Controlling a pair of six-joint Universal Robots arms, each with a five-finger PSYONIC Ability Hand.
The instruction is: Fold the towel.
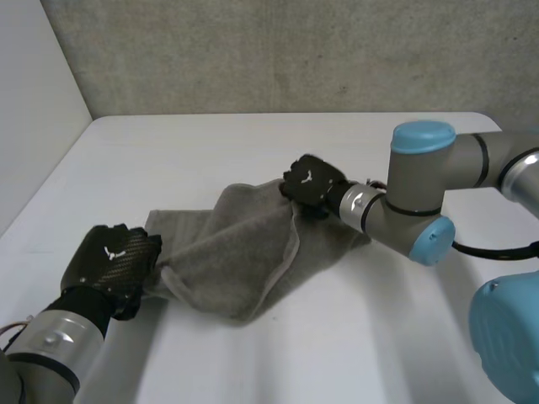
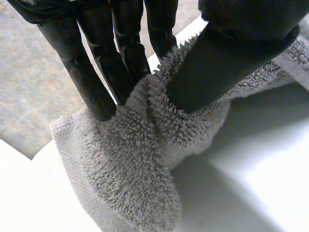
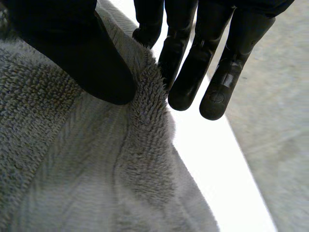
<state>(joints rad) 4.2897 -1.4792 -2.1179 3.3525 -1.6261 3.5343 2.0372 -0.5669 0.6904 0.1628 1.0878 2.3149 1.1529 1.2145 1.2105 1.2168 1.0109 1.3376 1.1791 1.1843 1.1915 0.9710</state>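
Observation:
A grey terry towel (image 1: 244, 252) lies bunched and twisted across the middle of the white table (image 1: 253, 143). My left hand (image 1: 114, 263) is at the towel's near left end, and its thumb and fingers (image 2: 96, 92) pinch a fold of the towel (image 2: 145, 145) between them. My right hand (image 1: 312, 181) is at the towel's far right edge. There its thumb presses the towel (image 3: 96, 159) against the fingers (image 3: 188, 82), with the hem squeezed up between them. The pinched edge stands a little off the table.
A grey wall (image 1: 295, 50) runs behind the table's far edge. Bare tabletop lies in front of the towel and to its far side. My right arm's wrist (image 1: 421, 202) hangs over the table just right of the towel.

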